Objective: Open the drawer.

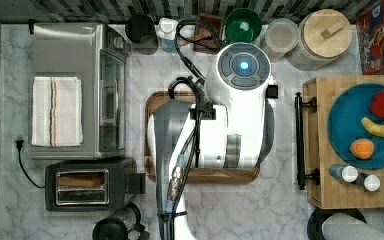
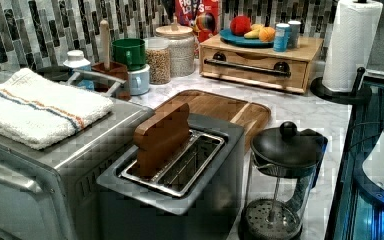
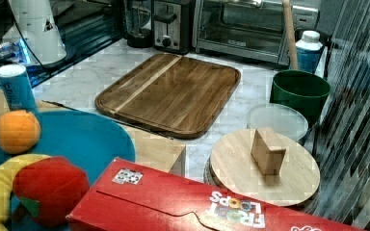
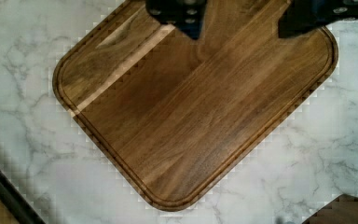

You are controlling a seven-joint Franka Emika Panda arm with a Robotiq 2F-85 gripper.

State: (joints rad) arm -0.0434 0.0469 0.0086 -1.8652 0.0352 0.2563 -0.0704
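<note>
The drawer [image 2: 252, 73] is a light bamboo front with a long black bar handle [image 2: 246, 66], set in a low wooden box at the back of the counter, and it looks closed. In the top view its handle [image 1: 300, 141] runs along the box's left side. My arm [image 1: 230, 125] hangs over the dark walnut tray [image 1: 152, 107], to the top view's left of the handle and apart from it. In the wrist view my gripper [image 4: 242, 18] is open above the tray [image 4: 191, 116], its two dark fingers [image 4: 177, 11] spread wide with nothing between them.
A blue plate [image 1: 342, 125] with fruit and two small cans [image 1: 350, 173] sits on the box. Jars [image 1: 325, 37], a green cup [image 1: 242, 25] and a cereal box [image 1: 382, 37] line the back wall. Toaster oven [image 1: 77, 110], toaster [image 1: 87, 184], French press [image 2: 282, 185] and paper towel roll [image 2: 350, 45] stand around.
</note>
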